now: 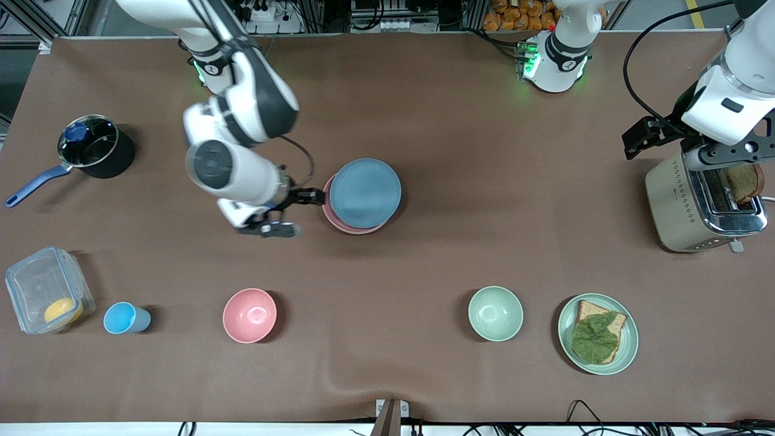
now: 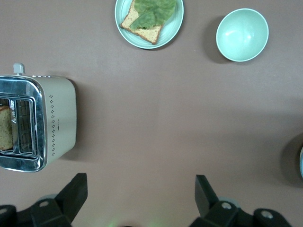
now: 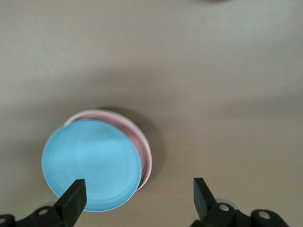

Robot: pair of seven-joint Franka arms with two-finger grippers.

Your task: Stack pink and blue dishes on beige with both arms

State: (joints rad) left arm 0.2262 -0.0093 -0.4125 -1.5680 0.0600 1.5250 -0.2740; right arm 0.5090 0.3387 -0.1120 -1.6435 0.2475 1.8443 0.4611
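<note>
1. A matte brown cloth-covered table (image 1: 460,139) fills the scene, with racks and cables along the arms' bases.

2. The right gripper (image 1: 303,209) is held just beside the stack, its fingers spread apart and empty.

3. The flat round light-blue matte plate (image 1: 365,193) is seen lying on the pale pink plate (image 1: 339,223), shifted off-centre so that a pink crescent is exposed toward the right gripper. Beneath these a thin cream edge is suggested in the right wrist view, but a beige plate cannot be confirmed.

4. A risk is judged: the shallow-rimmed plates could be nudged by a spread finger, and the offset blue one pushed further askew.

5. The left gripper (image 2: 137,198) is parked wide open and idle over the chrome-topped beige toaster (image 1: 696,203).
</note>
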